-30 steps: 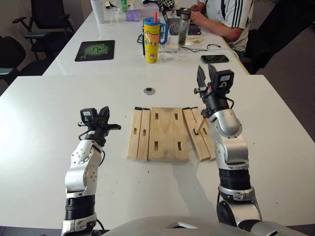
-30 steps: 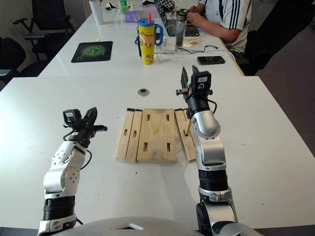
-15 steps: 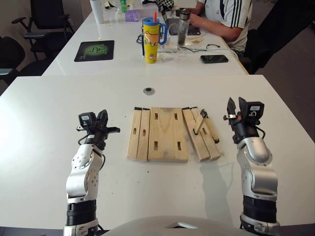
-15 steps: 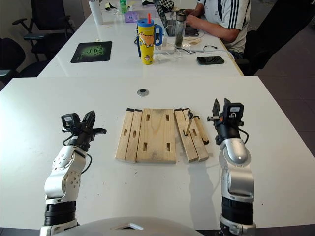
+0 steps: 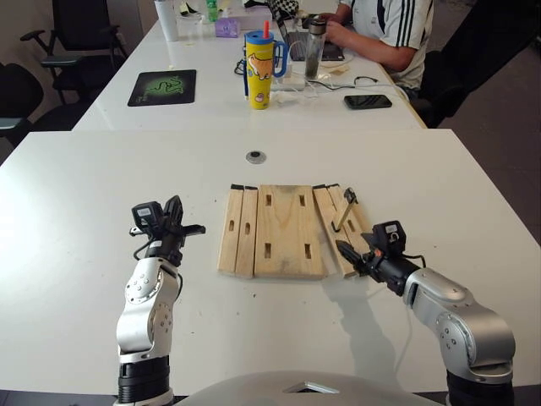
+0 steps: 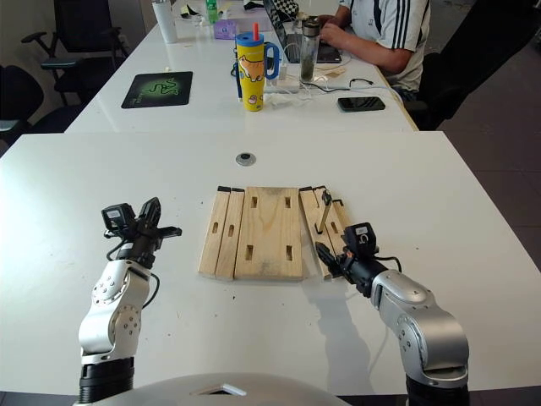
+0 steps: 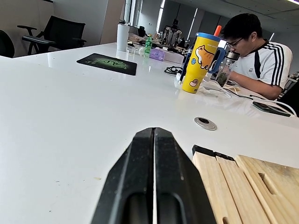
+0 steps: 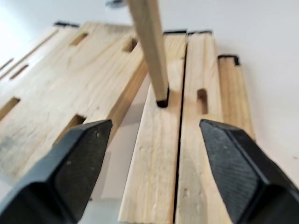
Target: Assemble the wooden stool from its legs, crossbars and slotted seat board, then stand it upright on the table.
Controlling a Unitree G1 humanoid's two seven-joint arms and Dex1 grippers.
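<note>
Slotted seat board (image 5: 287,230) flat in the middle of the white desk (image 5: 76,186); two slotted wooden bars (image 5: 238,230) side by side against its left edge; more wooden pieces (image 5: 348,233) flat just off its right edge, slightly angled; thin stick (image 5: 341,214) standing tilted, foot in a slot of one of them; right end effector (image 5: 350,257) low over the desk at the near end of those right-hand pieces, fingers (image 8: 70,163) spread apart, nothing between; left end effector (image 5: 174,210) above the desk left of the bars, apart from them, fingers (image 7: 135,186) pressed together, empty.
</note>
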